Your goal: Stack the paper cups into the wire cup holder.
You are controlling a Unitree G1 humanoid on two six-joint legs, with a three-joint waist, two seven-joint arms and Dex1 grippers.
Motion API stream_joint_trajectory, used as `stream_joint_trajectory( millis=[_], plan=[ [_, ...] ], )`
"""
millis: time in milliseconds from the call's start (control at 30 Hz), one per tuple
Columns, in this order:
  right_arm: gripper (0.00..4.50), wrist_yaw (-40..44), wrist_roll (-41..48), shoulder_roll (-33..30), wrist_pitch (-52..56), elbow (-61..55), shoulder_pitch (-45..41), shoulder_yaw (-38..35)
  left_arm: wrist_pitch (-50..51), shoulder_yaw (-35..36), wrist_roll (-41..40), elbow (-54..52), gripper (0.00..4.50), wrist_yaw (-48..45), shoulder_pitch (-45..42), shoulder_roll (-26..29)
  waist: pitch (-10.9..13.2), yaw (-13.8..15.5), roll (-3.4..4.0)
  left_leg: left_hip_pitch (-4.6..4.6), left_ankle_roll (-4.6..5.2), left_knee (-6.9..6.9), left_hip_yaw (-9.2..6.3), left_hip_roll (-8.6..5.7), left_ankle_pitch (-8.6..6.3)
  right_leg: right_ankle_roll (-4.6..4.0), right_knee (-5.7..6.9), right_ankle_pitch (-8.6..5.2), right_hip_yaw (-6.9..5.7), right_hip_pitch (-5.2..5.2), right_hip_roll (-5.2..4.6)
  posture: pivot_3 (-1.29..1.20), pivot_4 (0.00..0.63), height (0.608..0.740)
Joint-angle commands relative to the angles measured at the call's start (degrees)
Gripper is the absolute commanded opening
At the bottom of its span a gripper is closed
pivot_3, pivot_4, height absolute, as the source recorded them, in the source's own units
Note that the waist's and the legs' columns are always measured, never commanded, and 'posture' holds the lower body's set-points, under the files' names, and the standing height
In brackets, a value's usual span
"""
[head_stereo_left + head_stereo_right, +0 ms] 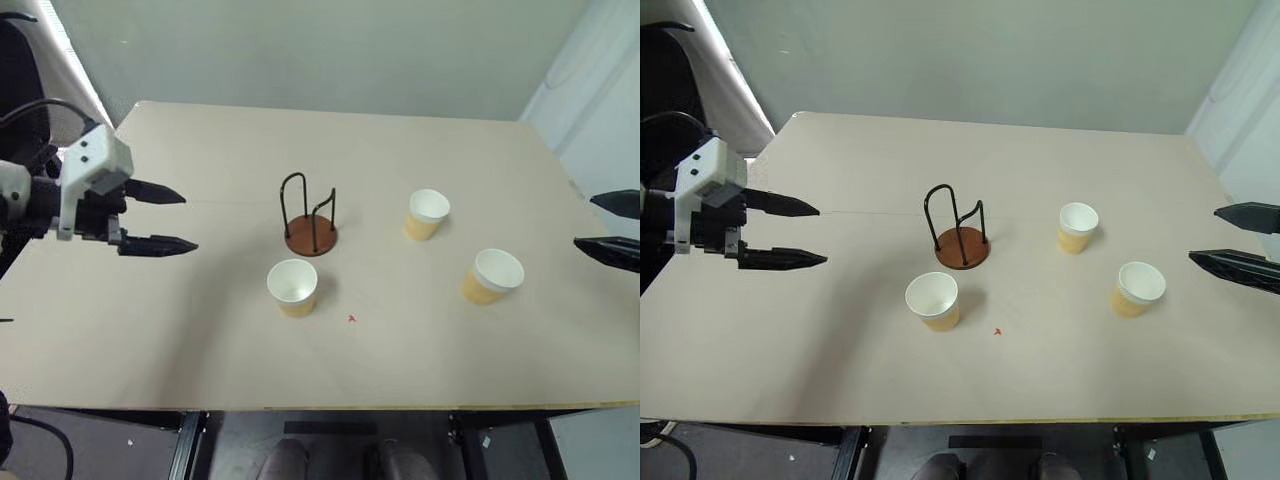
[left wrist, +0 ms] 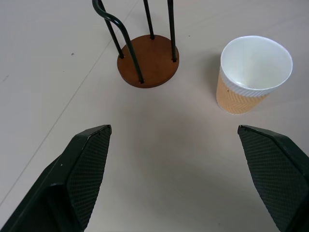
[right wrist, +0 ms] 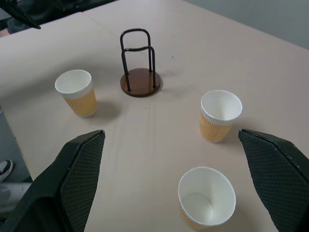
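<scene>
No cup is in the holder [image 1: 311, 236] yet, so this looks like the very start. The left hand [image 1: 158, 218] and the right hand [image 1: 1240, 243] are both wide open and hold nothing, up over the two sides of the bench [image 1: 200, 340].

I count three cups and one holder. The holder stands in the middle. One cup [image 1: 292, 287] stands just in front of it. Two cups [image 1: 427, 214] [image 1: 493, 276] stand off to the right. Next, I think a hand must reach down and close on one cup.
</scene>
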Motion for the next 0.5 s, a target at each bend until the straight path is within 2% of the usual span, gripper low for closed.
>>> stream_joint_trajectory(
  millis=[33, 167, 267, 400, 500],
  plan=[
    [4.5, 0.15, -0.26, 0.04, 0.16, -0.84, -1.01, -0.58, 0.36, 1.67, -0.88, -2.03, 4.49, 0.42, -0.34, -0.34, 0.0, -0.01, 0.01, 0.0, 0.0, 0.0, 0.0, 0.0, 0.0, 0.0, 0.0, 0.0, 0.0, 0.0, 0.0, 0.0, 0.15, 0.74],
    [4.5, -0.03, 1.66, 0.6, 0.98, -2.1, -3.11, 0.05, 0.77, 1.26, -1.18, -2.8, 4.49, 1.5, -1.3, -2.54, -0.01, 0.05, 0.02, -0.01, 0.01, 0.03, 0.0, 0.0, -0.01, 0.01, 0.03, 0.0, 0.02, -0.03, 0.01, 0.0, 0.15, 0.74],
    [4.5, -0.49, 3.26, 0.78, 1.64, -2.65, -5.4, 0.55, -0.88, -0.31, 1.73, -1.49, 4.49, 5.97, -3.69, -6.11, -0.01, 0.07, 0.02, -0.03, 0.01, 0.06, 0.08, 0.0, -0.01, 0.02, 0.05, 0.01, 0.02, -0.06, 0.02, 0.0, 0.15, 0.74],
    [4.5, -2.31, 4.26, 1.42, 1.72, -3.67, -8.57, 3.38, -5.25, -5.65, 11.99, 6.31, 4.49, 20.49, -11.08, -16.4, -0.04, 0.67, 0.06, -0.03, 0.04, 0.36, 0.23, -0.01, -0.02, 0.08, 0.11, 0.05, -0.02, 0.09, 0.03, 0.0, 0.15, 0.74],
    [4.5, -3.44, 5.24, 1.82, 2.08, -4.66, -10.13, 4.62, -8.32, -7.66, 15.93, 11.87, 4.49, 25.22, -14.08, -21.28, -0.03, 0.62, 0.07, -0.06, 0.22, 0.77, 0.2, 0.02, -0.13, 0.2, 0.12, 0.13, 0.02, 0.22, 0.03, 0.0, 0.15, 0.74]
  ],
)
